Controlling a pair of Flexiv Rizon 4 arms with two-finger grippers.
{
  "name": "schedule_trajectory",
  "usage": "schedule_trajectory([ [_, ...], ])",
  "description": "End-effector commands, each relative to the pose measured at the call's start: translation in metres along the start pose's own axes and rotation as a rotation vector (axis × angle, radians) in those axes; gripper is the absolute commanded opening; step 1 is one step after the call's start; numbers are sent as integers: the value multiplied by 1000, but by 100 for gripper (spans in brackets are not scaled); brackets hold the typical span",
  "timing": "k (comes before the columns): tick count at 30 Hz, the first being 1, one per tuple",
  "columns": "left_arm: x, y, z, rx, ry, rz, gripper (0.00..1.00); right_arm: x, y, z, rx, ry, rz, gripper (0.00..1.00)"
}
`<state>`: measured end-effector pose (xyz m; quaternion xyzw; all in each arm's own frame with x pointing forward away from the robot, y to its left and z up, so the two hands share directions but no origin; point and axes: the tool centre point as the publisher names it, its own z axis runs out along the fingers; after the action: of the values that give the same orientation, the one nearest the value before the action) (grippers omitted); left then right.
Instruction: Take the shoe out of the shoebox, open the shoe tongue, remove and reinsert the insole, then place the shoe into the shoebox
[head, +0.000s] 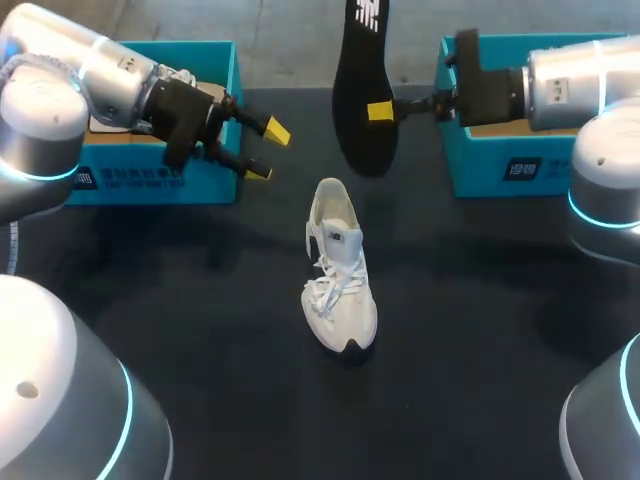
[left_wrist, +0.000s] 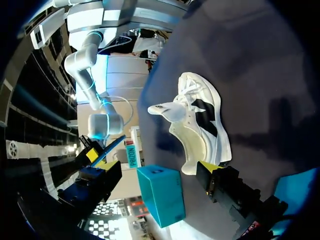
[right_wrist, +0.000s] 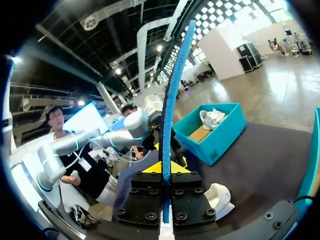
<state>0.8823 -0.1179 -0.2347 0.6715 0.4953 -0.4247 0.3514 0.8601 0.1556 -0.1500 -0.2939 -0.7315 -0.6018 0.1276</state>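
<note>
Black insole (head: 358, 85) clamped within right pincer (head: 379, 110)

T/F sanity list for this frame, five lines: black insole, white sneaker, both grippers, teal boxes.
1. The right gripper is shut on the flat black insole. True.
2. The white lace-up sneaker sits inside the left teal cardboard shoebox. False: it stands on the black table, between the two boxes.
3. The left gripper is open and empty. True.
4. The insole is tucked inside the sneaker. False: it is held up in the air, apart from the sneaker.
5. Only one teal shoebox is on the table. False: there is also a right teal shoebox.
</note>
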Motion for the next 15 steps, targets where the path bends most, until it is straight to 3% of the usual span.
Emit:
schedule_trajectory([
  [1, 10, 19, 12, 26, -27, -23, 100, -18, -2, 14, -4, 13, -25, 0],
  [6, 11, 27, 20, -7, -47, -55, 100, -34, -9, 20, -10, 14, -53, 0],
  [15, 11, 30, 34, 26, -8, -64, 100, -44, -16, 26, -8, 43, -36, 0],
])
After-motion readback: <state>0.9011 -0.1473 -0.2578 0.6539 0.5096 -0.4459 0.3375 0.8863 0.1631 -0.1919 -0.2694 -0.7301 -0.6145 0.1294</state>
